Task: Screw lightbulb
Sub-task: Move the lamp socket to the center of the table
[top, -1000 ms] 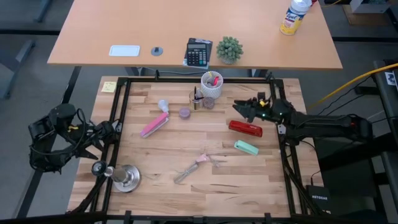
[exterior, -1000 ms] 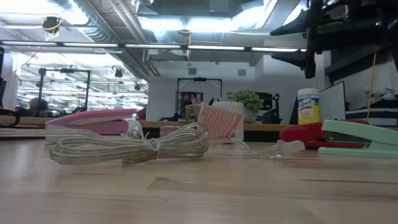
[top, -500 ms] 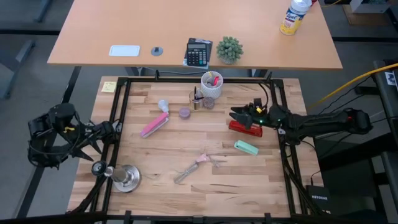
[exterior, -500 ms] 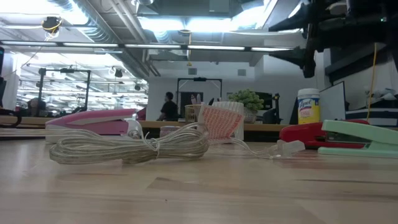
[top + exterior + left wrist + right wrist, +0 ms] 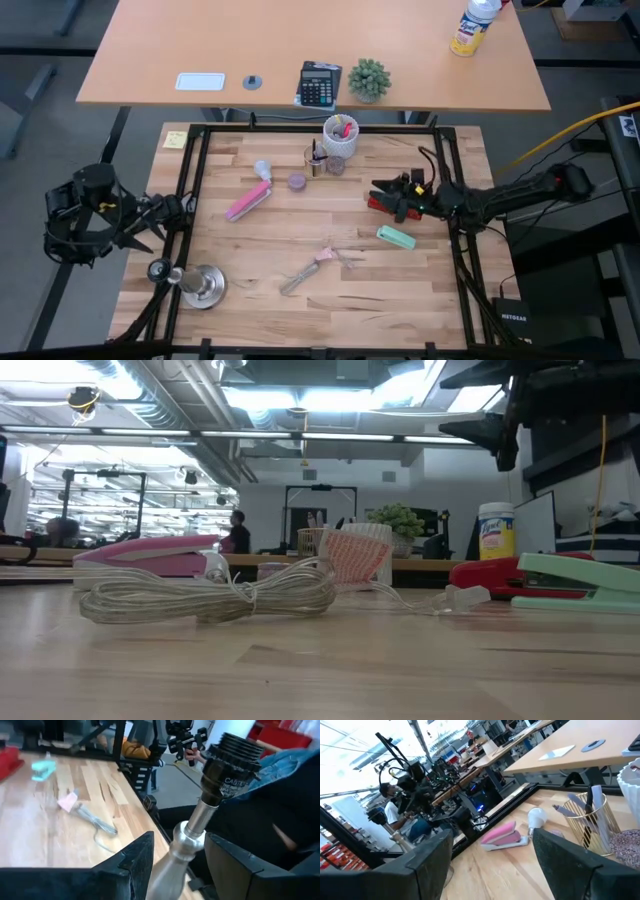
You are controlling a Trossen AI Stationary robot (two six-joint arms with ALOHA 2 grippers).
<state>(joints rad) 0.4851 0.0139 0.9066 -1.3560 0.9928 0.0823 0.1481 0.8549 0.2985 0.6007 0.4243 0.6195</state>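
Lightbulb (image 5: pixel 263 168) (image 5: pixel 536 817): small white frosted globe w/ short silvery base, lying on its side on the table, sitting just beside pink stapler's (image 5: pixel 248 200) far end.

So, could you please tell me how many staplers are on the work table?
3: a pink stapler left of centre, a red stapler under the right gripper, and a mint-green stapler just nearer than the red one. None seems hidden.

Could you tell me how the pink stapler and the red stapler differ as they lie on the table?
The pink stapler lies slantwise on the table's left half, next to the lightbulb; the red stapler lies nearly crosswise on the right half. The pink stapler has nothing above it, while the open right gripper hovers over the red stapler's end. Both rest flat on the wooden table.
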